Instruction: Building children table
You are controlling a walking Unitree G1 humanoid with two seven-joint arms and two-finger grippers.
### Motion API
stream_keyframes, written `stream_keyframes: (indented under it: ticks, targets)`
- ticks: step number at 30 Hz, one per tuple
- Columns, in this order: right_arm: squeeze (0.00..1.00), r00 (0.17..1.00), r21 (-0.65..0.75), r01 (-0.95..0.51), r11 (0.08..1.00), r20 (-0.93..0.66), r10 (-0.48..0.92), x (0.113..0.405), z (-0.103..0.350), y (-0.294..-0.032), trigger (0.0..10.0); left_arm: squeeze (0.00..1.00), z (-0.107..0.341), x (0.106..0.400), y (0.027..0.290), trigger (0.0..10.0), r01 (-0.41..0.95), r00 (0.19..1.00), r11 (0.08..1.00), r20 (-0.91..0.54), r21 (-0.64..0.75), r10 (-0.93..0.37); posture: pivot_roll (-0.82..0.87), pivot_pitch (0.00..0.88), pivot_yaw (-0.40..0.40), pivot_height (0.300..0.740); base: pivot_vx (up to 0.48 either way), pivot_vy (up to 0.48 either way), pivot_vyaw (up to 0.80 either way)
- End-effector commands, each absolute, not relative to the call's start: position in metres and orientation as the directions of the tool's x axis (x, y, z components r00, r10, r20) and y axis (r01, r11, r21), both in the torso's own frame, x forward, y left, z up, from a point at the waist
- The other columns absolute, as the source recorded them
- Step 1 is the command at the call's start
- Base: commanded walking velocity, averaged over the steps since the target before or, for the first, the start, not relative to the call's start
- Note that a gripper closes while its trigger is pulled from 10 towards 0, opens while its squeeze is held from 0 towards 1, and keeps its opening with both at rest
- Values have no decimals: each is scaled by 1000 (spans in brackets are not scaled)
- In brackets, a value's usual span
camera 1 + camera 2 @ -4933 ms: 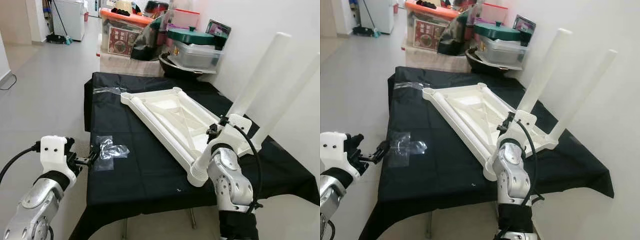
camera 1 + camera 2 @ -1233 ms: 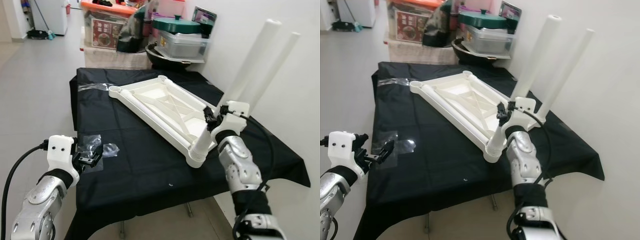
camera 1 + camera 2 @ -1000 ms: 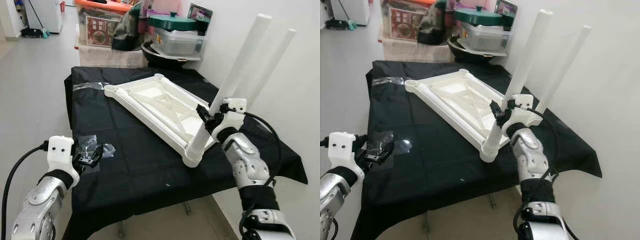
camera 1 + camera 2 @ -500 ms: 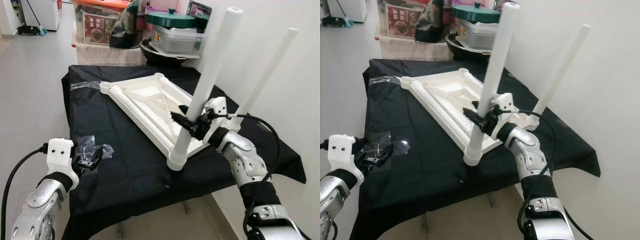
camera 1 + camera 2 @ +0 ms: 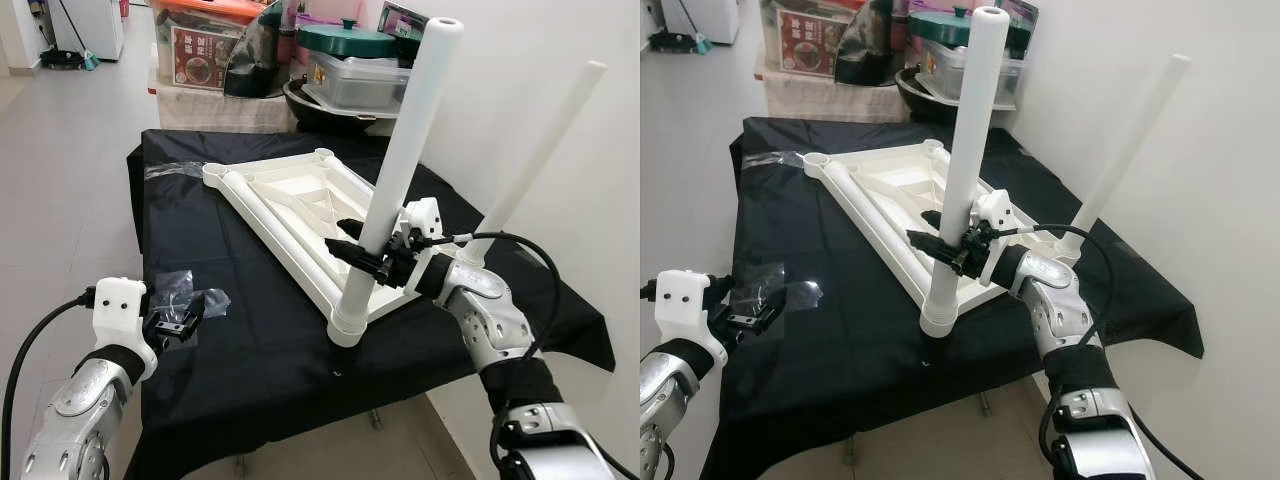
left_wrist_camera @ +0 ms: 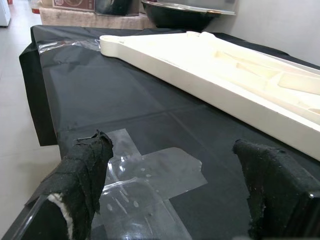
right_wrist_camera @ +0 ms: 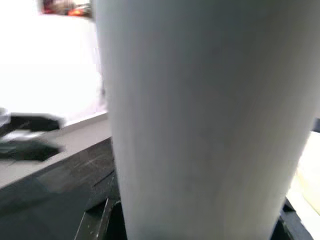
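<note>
An upside-down white plastic children's tabletop [image 5: 300,215] lies on a black cloth [image 5: 250,330] that covers a low table, its ribbed underside facing up. It runs from about 11 o'clock in the head views down toward the middle. Two white tube legs stand in its corner sockets. The nearer leg [image 5: 395,175] rises from the socket at the tabletop's closest corner, tilted a little toward 1 o'clock. The second leg [image 5: 535,160] stands at the 3 o'clock corner, leaning the same way against the white wall.

The right gripper [image 5: 372,262] reaches in from 4 o'clock and meets the nearer leg low on its shaft, just above the socket. Its black fingers [image 5: 930,240] lie around the tube, pinching it; in the right wrist view the leg [image 7: 200,120] is a broad pale column pressed close to the camera.

The left gripper [image 5: 178,322] hovers at 8 o'clock over the near-left edge of the cloth. Its padded fingers [image 6: 82,175] are spread apart with nothing between them, above strips of clear tape stuck flat on the cloth.

Beyond the table, at 12 o'clock, stacked storage boxes [image 5: 205,45] and a green-lidded container [image 5: 355,65] sit by a black bowl [image 5: 330,110].
</note>
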State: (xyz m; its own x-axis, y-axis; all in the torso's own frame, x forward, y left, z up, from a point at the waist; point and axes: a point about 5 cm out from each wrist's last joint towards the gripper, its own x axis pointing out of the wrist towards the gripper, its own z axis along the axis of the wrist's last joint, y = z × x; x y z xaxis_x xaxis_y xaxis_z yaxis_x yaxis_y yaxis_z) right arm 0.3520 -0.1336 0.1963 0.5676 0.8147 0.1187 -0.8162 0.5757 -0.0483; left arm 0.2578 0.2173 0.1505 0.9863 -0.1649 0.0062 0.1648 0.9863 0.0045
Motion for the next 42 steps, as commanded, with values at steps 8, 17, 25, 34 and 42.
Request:
stream_keyframes:
  ticks: [8,17,25,34,42]
  targets:
    - [0,984,120,-5,993,-178,26,356,125,-176,0,0,148,256,216,10000,155,988,988,6,-14,-155,161,0,-175,740,0,0,0]
    - [0,938,127,322,938,-180,-298,332,124,-180,0,0,151,258,222,10000,141,990,990,13,-5,-140,152,0,-154,740,0,0,0]
    - [0,960,143,245,959,-173,-219,335,131,-162,10000,0,153,261,221,10000,145,989,989,17,-1,-145,151,0,-151,740,0,0,0]
    - [1000,984,189,151,970,64,-165,343,196,-180,10000,0,155,263,222,10000,150,989,989,21,6,-150,140,0,-152,740,0,0,0]
    - [0,989,132,-53,990,142,34,345,224,-194,10000,0,155,264,222,10000,152,988,988,24,8,-152,131,0,-152,740,0,0,0]
